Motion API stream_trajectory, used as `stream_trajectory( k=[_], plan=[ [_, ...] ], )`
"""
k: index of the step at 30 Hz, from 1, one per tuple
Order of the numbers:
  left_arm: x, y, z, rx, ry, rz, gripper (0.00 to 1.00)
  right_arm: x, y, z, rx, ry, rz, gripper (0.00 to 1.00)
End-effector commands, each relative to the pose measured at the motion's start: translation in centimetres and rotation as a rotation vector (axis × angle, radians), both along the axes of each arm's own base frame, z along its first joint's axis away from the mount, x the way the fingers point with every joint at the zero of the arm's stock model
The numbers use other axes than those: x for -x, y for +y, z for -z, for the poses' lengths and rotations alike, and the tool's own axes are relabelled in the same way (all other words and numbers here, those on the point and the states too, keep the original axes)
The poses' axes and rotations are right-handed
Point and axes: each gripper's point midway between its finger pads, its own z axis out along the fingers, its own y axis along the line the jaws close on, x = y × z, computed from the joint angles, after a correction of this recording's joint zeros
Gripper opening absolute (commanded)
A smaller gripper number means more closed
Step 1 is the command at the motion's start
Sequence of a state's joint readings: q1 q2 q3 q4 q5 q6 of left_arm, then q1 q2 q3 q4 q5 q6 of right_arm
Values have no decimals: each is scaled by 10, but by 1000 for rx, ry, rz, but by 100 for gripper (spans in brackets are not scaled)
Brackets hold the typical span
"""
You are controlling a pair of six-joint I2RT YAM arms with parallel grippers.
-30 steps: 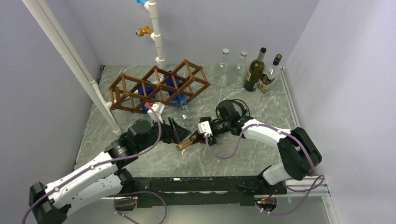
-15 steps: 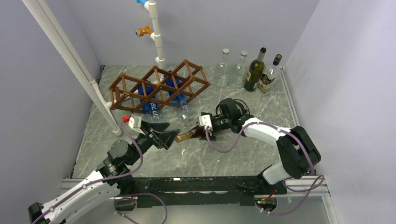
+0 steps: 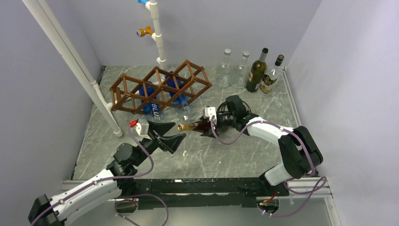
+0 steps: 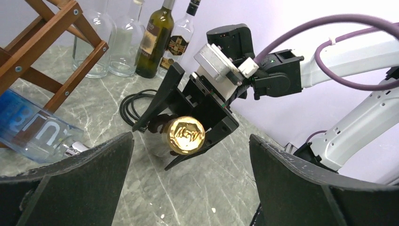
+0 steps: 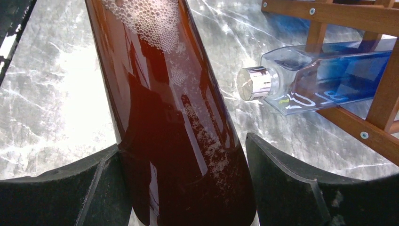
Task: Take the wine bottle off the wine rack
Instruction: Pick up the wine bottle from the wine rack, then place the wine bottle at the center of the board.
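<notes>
From above, the wine rack [image 3: 160,87] lies at an angle on the marble table [image 3: 235,155], with blue bottles [image 3: 153,104] lodged in its cells. The wine bottle [image 3: 192,126], brown with a gold cap, is out of the rack. It lies roughly level, just off the rack's near side and near its right end. My right gripper [image 3: 204,127] is clamped around the bottle's body, and the neck points toward my left gripper [image 3: 179,130]. That one sits on the near side of the rack with its jaws spread wide and nothing between them, its tips just short of the cap. Four more bottles [image 3: 244,69] stand upright past the rack's right end, and a white pipe [image 3: 156,30] rises behind the rack.

From my left wrist, my two dark fingers [image 4: 70,188] stand far apart at the bottom corners. The gold cap [image 4: 187,135] faces me between them, touching neither. Behind it my right gripper's black fingers pinch the bottle from both sides. The rack's wooden end shows at the upper left, with a blue bottle beneath it.

From my right wrist, the brown glass fills the middle, with bubbles inside. My pads [image 5: 291,183] press against both of its flanks. To the right, a blue bottle's silver cap [image 5: 250,84] pokes out from under the rack's wooden bars.
</notes>
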State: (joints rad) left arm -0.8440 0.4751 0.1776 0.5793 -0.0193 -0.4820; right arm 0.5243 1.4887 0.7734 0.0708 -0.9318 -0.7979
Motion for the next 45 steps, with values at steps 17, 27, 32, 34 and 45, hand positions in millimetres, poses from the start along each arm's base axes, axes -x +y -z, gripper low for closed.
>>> stream_trajectory(
  k=[17, 27, 32, 34, 45],
  plan=[
    [-19, -27, -31, 30, -253, -17, 96, 7, 7, -35, -154, 161, -38, 11],
    [-38, -42, -35, -18, -291, -51, 94, 8, 7, -35, -161, 184, -42, 11],
    [-47, -44, -35, -4, -275, -82, 88, 8, 7, -36, -168, 198, -41, 11],
    [-49, -44, -35, 1, -272, -90, 85, 8, 7, -37, -172, 202, -40, 11],
    [-59, -54, -42, -3, -280, -98, 67, 9, 6, -38, -183, 224, -40, 11]
  ],
)
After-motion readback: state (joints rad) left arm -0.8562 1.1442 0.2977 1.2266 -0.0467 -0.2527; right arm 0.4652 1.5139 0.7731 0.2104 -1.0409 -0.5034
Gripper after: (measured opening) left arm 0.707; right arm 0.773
